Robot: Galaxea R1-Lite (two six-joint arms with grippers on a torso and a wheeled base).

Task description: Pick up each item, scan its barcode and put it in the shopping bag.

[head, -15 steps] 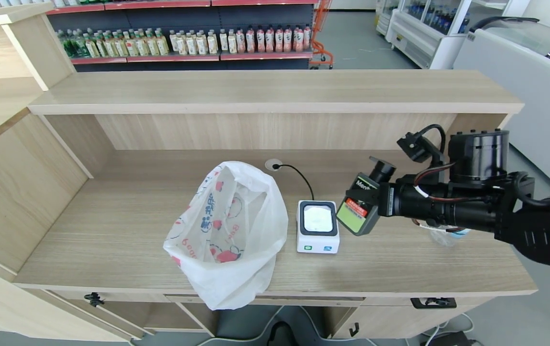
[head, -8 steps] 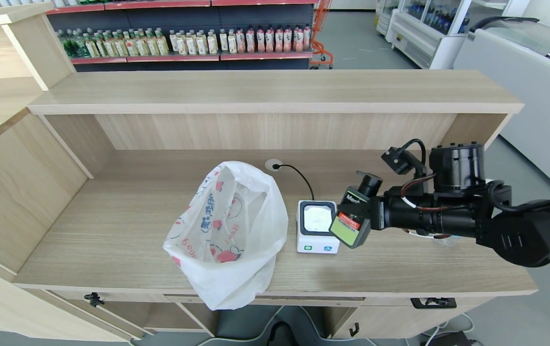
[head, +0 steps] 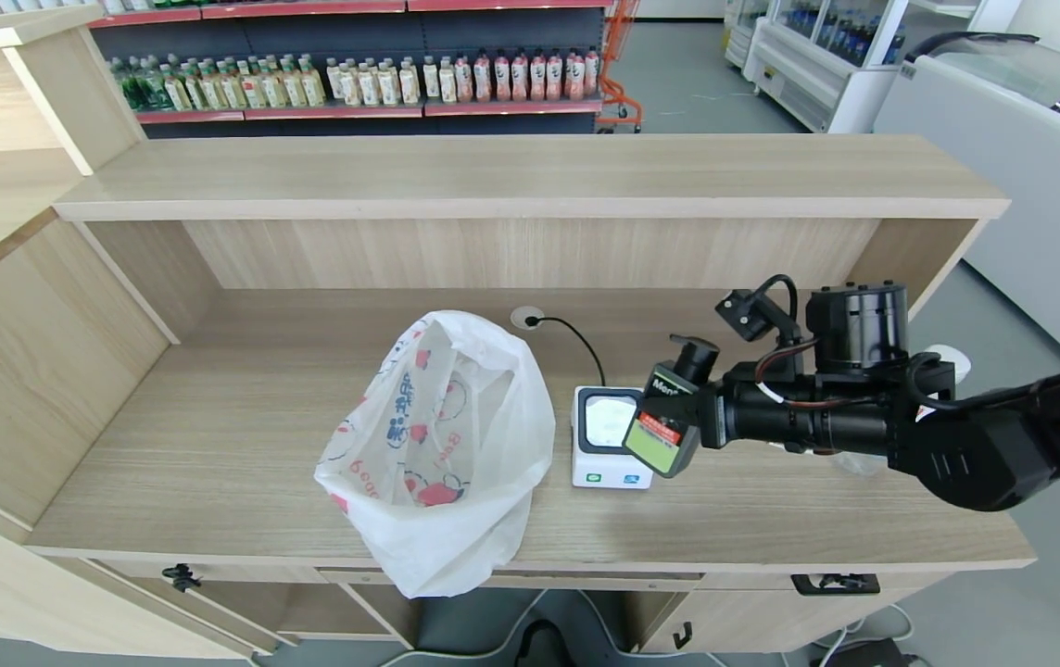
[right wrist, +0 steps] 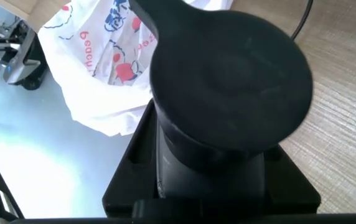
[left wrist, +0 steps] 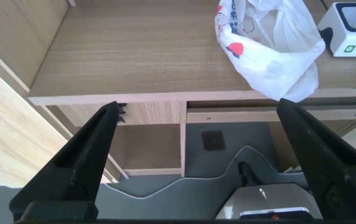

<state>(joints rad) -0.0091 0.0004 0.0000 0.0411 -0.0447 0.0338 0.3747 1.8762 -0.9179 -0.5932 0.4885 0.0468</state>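
1. progress: a dark squarish bottle with a black cap and a green-and-red label (head: 662,434) is off the wooden counter (head: 215,445). it is clamped in the right end effector (head: 699,419) and hangs just beside the white cube scanner with a dark glass window (head: 602,428). this looks like the scanning step.
2. remaining: the bottle has yet to go into the white plastic shopping bag with red and blue print (head: 437,445), which stands just left of the scanner.
3. left end effector (left wrist: 198,124): it sits above and out past the counter's front edge, fingers spread wide, holding nothing.
4. hard to tell:
   - the barcode's face cannot be made out, nor whether a scan has registered.
   - the bag's contents are unclear.
   - a clear plastic object (head: 850,460) lies mostly covered under the right arm, perhaps another item.
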